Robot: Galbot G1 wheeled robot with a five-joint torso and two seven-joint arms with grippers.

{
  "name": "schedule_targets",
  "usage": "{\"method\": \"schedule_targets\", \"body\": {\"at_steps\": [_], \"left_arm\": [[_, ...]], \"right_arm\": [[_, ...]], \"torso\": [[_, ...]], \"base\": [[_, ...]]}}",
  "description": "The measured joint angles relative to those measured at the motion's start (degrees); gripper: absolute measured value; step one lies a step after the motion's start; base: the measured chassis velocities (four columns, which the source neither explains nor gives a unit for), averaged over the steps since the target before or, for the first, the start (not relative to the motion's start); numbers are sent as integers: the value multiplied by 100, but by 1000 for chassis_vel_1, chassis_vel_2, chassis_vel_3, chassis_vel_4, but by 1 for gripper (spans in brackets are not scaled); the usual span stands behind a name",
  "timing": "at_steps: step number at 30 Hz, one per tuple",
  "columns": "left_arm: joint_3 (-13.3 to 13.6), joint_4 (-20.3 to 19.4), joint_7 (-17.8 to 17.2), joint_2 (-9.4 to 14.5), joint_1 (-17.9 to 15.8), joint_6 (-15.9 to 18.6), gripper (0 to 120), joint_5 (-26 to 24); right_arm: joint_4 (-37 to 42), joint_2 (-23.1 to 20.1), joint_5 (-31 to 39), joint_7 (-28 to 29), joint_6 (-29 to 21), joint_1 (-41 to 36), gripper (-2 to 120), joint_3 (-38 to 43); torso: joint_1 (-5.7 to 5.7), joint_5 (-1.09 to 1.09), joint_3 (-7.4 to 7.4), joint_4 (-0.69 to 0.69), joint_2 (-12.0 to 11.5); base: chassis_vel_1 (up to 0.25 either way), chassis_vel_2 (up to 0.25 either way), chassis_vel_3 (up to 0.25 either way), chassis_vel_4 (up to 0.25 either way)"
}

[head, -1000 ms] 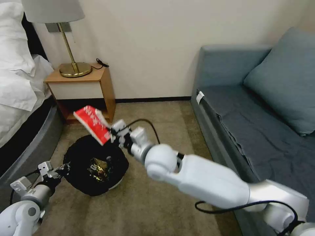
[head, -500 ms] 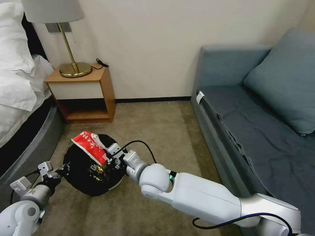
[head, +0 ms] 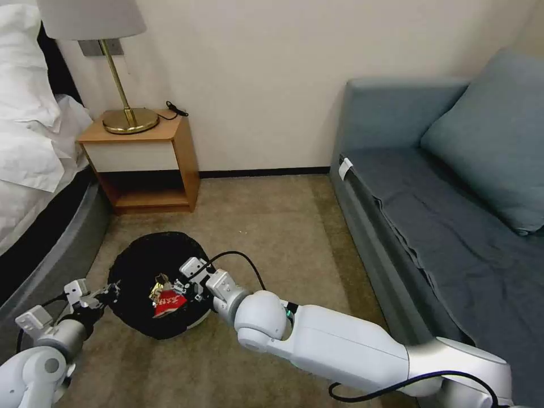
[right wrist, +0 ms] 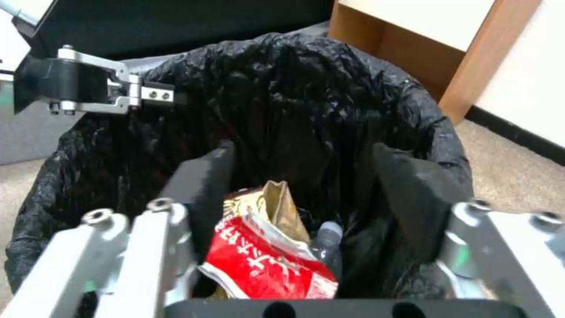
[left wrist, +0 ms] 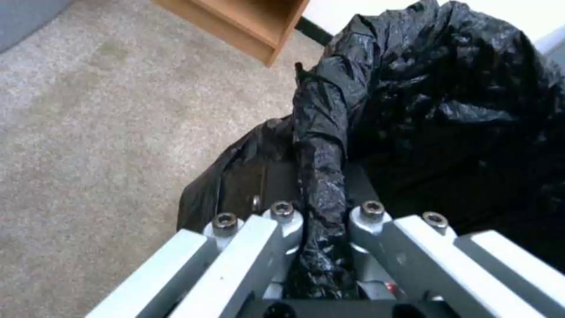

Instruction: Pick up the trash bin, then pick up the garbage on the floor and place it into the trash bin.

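Observation:
The trash bin, lined with a crinkled black bag, stands on the carpet at the lower left. My left gripper is shut on its near-left rim; the left wrist view shows the fingers pinching a fold of the black bag. My right gripper is over the bin's mouth, open, with its fingers spread wide inside the rim. Garbage lies in the bin: a red-and-white packet on top, against a gold-brown wrapper and a clear bottle.
A wooden nightstand with a brass lamp stands behind the bin against the wall. The bed runs along the left and a blue-grey sofa along the right. Open carpet lies between them.
My right gripper came down from above the bin to its mouth with the red-and-white packet. It has opened, and the packet now lies inside the bin. The left arm has not moved.

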Motion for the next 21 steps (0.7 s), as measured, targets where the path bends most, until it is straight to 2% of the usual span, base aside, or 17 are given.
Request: {"method": "schedule_targets", "body": {"at_steps": [2,4,5,6,9,16,20,21], "left_arm": [[0,0,0,0,1,0,4,0],[1,0,0,-1,3,1,4,0],[8,-5,-1,-6,7,5,4,3],[8,-5,-1,-6,7,5,4,3],[50,-58,-38,-22,16,43,4,7],[83,-105,-85,-48,27,70,4,7],[120,-81,-137,-77,24,79,4,6],[120,-81,-137,-77,24,79,4,6]], "right_arm": [[11,0,-17,41,8,-2,71,15],[45,-5,-53,99,21,-5,79,65],[101,-30,-158,154,42,-9,88,164],[101,-30,-158,154,42,-9,88,164],[289,-196,-342,224,86,-35,98,384],[543,-591,-547,422,124,-201,100,642],[470,-794,-1290,797,362,-568,100,857],[470,-794,-1290,797,362,-568,100,857]], "torso": [[0,0,0,0,0],[0,0,0,0,0],[0,0,0,1,0],[0,0,0,1,0],[0,0,0,0,0],[0,1,0,0,0],[0,1,0,0,0],[0,1,0,0,0]], "base": [[0,0,0,0],[0,0,0,0],[0,0,0,0],[0,0,0,0],[0,0,0,0],[0,0,0,0],[0,0,0,0],[0,0,0,0]]}}
